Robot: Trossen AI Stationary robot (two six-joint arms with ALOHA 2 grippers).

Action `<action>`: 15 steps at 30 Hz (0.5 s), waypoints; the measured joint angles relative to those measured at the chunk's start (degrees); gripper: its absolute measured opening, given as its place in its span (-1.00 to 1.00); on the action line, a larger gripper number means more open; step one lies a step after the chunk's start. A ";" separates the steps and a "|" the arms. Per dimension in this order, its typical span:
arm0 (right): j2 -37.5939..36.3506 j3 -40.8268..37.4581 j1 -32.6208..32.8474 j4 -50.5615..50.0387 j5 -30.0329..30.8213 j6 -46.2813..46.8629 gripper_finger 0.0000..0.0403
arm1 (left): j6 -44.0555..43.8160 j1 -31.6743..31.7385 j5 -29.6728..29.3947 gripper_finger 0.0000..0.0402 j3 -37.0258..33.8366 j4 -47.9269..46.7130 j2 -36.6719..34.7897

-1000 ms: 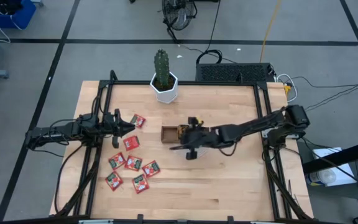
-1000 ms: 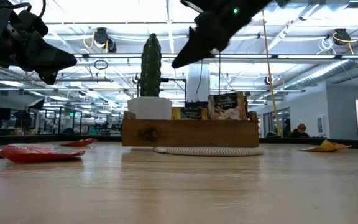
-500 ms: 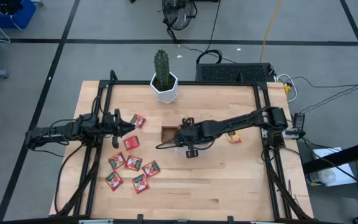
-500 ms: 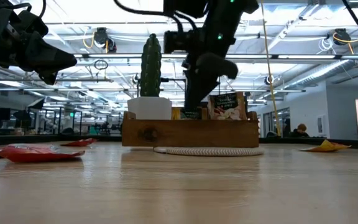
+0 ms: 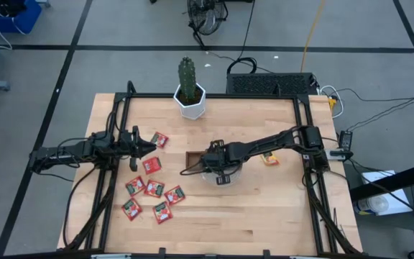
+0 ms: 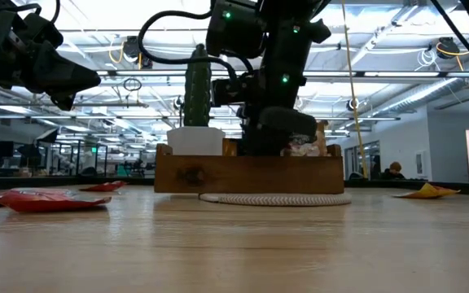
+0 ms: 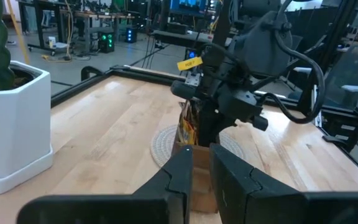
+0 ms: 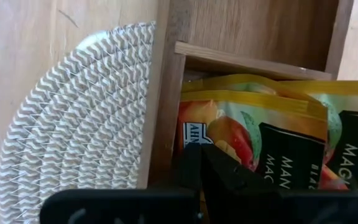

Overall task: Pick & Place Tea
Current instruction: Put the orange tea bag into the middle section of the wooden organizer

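From my seat, going left to right across the table (image 5: pixel 250 216): my left gripper (image 5: pixel 152 146) hangs above the board at about nine o'clock from the table's middle, its fingers (image 7: pixel 182 180) set narrow with only a slim gap between them and nothing in that gap that I can make out. Just past its tip, toward three o'clock, lie the red tea sachets (image 5: pixel 152 165): one beside the tip, one just below it, and the rest trailing off toward six o'clock in a loose cluster, all flat on the wood and none touching the gripper. At twelve o'clock, near the far edge, stands the cactus (image 5: pixel 187 78) in its white pot (image 5: pixel 191 105). At the table's middle sits the brown wooden tray (image 6: pixel 247 172) on a pale woven mat (image 8: pixel 79 118), and my right gripper (image 5: pixel 218 171) is down over it, fingers (image 8: pixel 219 174) pinched fully together at the tray's wall, right against the upright orange-yellow mango sachets (image 8: pixel 253 134) standing in the compartment; I cannot tell whether a sachet is caught between them. One more yellow sachet (image 5: pixel 269 159) lies by itself on the wood at three o'clock from the tray, under the right arm.
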 joint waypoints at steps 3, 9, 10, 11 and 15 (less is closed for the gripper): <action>0.05 0.00 0.04 0.35 1.84 0.13 -1.00 | 0.00 0.01 0.00 -0.71 0.00 0.00 -0.02; 0.27 -0.09 1.22 1.46 10.81 1.77 -1.00 | 0.00 -0.01 0.00 -0.71 0.00 0.00 -0.02; 0.27 -0.09 1.46 1.57 11.74 2.23 -1.00 | -0.01 -0.01 0.00 -0.71 0.00 0.00 0.00; 0.27 -0.09 1.63 1.80 12.26 2.65 -1.00 | 0.00 -0.01 0.00 -0.71 0.00 0.00 0.00; 0.27 -0.13 2.29 3.14 14.19 5.09 -1.00 | -0.01 0.00 0.00 -0.71 0.00 0.00 -0.01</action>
